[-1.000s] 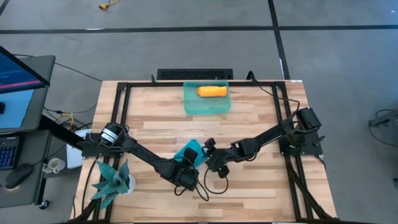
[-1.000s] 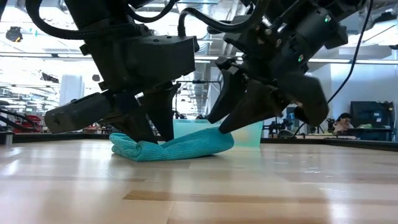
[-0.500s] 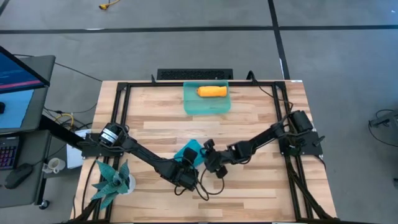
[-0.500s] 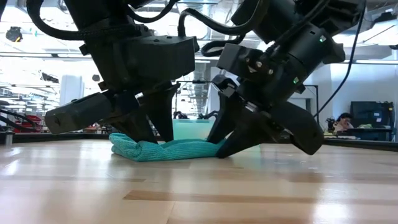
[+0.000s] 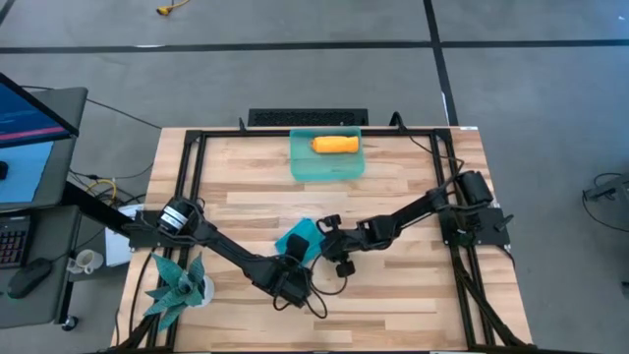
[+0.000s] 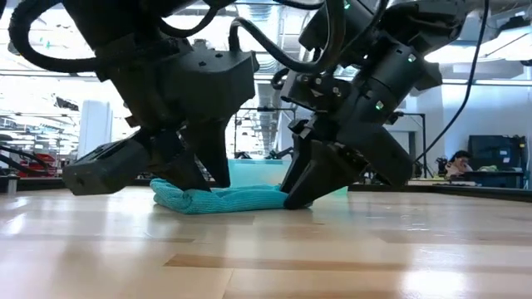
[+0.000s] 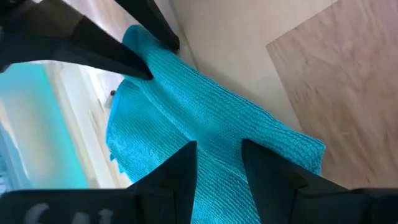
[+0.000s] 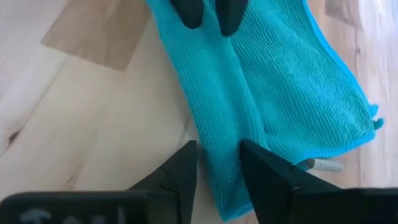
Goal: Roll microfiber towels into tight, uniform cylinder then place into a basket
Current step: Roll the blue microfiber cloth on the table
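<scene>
While left gripper (image 5: 292, 258) pins teal towel (image 5: 298, 240), right gripper (image 5: 328, 236) moved closer.

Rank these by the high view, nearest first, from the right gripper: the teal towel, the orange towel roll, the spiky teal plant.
From the right gripper:
1. Teal towel, right at its fingers, mid-table.
2. Orange towel roll, lying in the basket at the table's far edge.
3. Spiky teal plant, at the left arm's side, near corner.
</scene>
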